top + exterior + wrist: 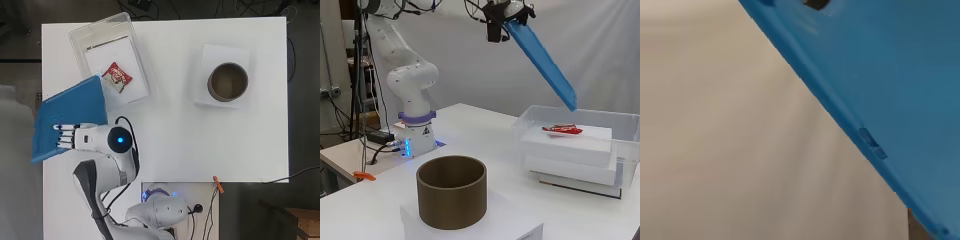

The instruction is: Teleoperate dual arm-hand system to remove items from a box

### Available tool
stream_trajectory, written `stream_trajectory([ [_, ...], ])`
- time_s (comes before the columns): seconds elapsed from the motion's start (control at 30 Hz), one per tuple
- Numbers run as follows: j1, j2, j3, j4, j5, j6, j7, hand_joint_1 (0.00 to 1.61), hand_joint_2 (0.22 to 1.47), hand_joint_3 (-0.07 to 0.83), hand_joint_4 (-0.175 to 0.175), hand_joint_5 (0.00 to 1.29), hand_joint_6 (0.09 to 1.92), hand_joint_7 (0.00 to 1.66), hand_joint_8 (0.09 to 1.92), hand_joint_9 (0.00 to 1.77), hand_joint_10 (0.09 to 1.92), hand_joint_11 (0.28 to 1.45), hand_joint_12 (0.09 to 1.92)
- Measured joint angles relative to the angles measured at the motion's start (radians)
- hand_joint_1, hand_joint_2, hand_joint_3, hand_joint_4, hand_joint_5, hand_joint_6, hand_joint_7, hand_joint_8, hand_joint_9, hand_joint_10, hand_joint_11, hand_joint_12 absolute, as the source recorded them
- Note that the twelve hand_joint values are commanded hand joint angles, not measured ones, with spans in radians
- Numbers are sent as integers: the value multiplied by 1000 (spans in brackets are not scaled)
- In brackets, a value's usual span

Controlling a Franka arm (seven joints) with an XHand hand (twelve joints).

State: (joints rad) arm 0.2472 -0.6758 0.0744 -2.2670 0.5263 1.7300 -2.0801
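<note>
A flat blue lid point(70, 117) hangs high above the table, tilted, with its low corner over the near end of the clear plastic box point(80, 37). The hand point(67, 136) holds the lid's upper edge, fingers straight along it; in the side view the hand point(502, 17) sits at the top with the blue lid point(542, 62) slanting down toward the clear box point(625, 150). Inside the box a red snack packet point(117, 76) lies on white flat packages point(122, 57); the red packet point(562, 130) shows in the side view too. The wrist view is about half filled by the blue lid point(890, 75).
A brown cardboard ring point(227, 81) stands on a white block point(240, 52) at the table's right; the ring point(451, 197) is nearest the side camera. A small orange clip point(218, 184) sits at the table's front edge near cables.
</note>
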Motion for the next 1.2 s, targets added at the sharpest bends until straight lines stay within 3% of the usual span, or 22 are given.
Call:
stream_trajectory([
  [0.2, 54, -265, 26, -290, -80, 3, -136, 1337, 1206, -1, -175, 572, 1660, 808, 1255, 947, 976, 780, 91],
  [0.33, 71, -260, 56, -310, -121, 2, -217, 1328, 1211, 1, -145, 591, 1646, 786, 1301, 918, 1011, 805, 87],
  [0.4, 74, -259, 63, -280, -133, 6, -240, 1201, 1243, 3, -65, 599, 1602, 811, 1262, 868, 890, 825, 98],
  [0.43, 76, -261, 65, -274, -143, 4, -248, 1167, 1251, 3, -45, 602, 1593, 819, 1250, 859, 855, 833, 102],
  [0.5, 79, -263, 66, -282, -182, -14, -259, 1140, 1259, 3, -29, 603, 1585, 825, 1240, 852, 826, 839, 107],
  [0.67, 74, -235, 28, -290, -288, -34, -215, 1128, 1267, 2, -29, 588, 1591, 824, 1257, 855, 813, 833, 109],
  [0.7, 75, -230, 16, -292, -286, -33, -218, 1031, 1266, 1, 45, 620, 1544, 787, 1200, 857, 810, 829, 107],
  [0.77, 76, -220, -25, -294, -265, -33, -236, 350, 1052, -24, 70, 303, 614, 443, 519, 572, 373, 614, 87],
  [0.8, 74, -215, -47, -293, -249, -34, -236, 176, 954, -22, 69, 169, 323, 308, 280, 453, 209, 529, 87],
  [0.83, 70, -213, -77, -287, -228, -35, -213, 85, 891, -16, 74, 154, 167, 277, 146, 408, 113, 484, 87],
  [0.93, 51, -212, -87, -278, -224, -7, 55, 28, 898, 4, 92, 362, 87, 433, 87, 498, 87, 482, 87],
  [1.1, 13, -142, -41, -235, -253, 46, 681, 86, 940, 13, 84, 402, 87, 517, 87, 550, 87, 506, 87],
  [1.2, -8, -61, -18, -206, -309, 137, 934, 132, 939, 7, 77, 413, 87, 524, 87, 562, 87, 510, 87],
])
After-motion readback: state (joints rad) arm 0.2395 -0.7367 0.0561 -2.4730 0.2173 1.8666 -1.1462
